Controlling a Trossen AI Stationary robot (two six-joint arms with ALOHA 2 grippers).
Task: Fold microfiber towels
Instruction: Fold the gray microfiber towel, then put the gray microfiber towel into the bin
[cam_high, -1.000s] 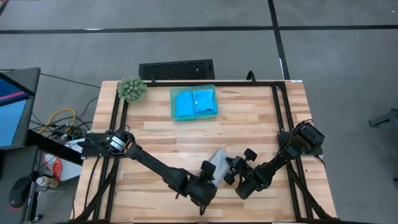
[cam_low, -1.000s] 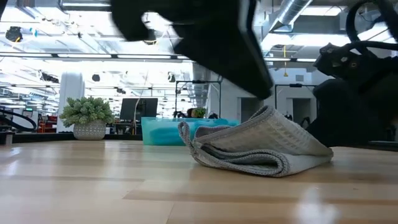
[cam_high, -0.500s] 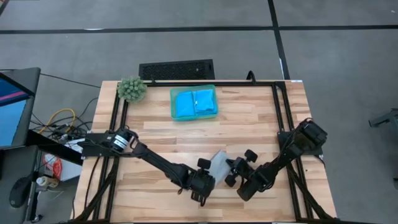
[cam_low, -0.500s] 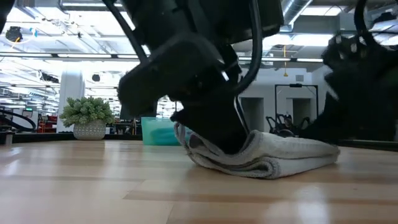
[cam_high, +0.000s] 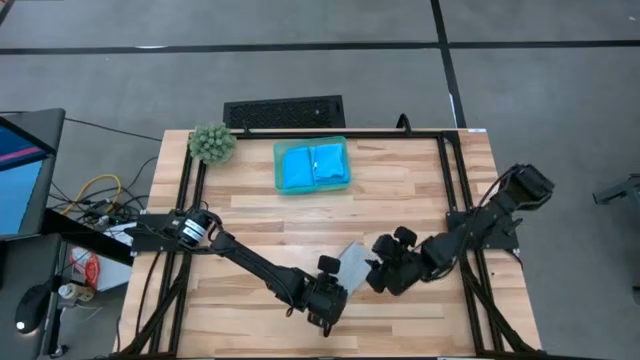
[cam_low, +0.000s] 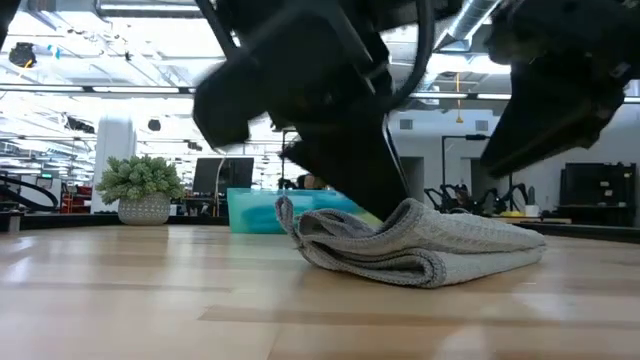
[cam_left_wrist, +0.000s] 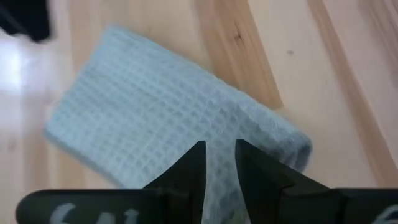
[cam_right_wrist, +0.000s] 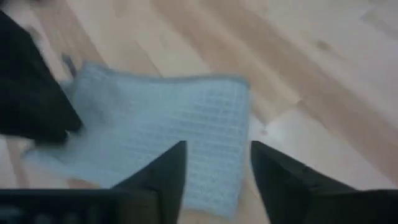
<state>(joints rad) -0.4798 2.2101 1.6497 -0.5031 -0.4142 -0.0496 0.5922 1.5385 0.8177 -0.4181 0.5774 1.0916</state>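
The grey towel (cam_high: 352, 266) is shown folded into a compact oblong on the near middle of the wooden table (cam_high: 400, 190), with its layers stacked and a rounded fold edge visible in the low view (cam_low: 420, 252). Two blue towels (cam_high: 313, 166) are seen already folded, side by side in the teal tray (cam_high: 278, 170) at the far side of the table.

The left gripper (cam_left_wrist: 219, 163) is held directly over the grey towel, its fingers nearly together with only a narrow slit between them; whether a pinch of cloth is caught there cannot be told. The right gripper (cam_right_wrist: 216, 163) is poised just beside the towel's right edge, its fingers set apart and nothing held between them.

The step in hand is judged to be the finishing or pressing of the fold. It would be done well if the top layer were kept square over the lower ones, pressure were applied along the crease rather than at one corner, and the cloth were not dragged across the wood (the weave appears soft and apt to bunch).

The towel's long axis is seen in the high view to run obliquely, from near-left towards far-right. A green plant ball (cam_high: 212, 143) stands at the far left corner.
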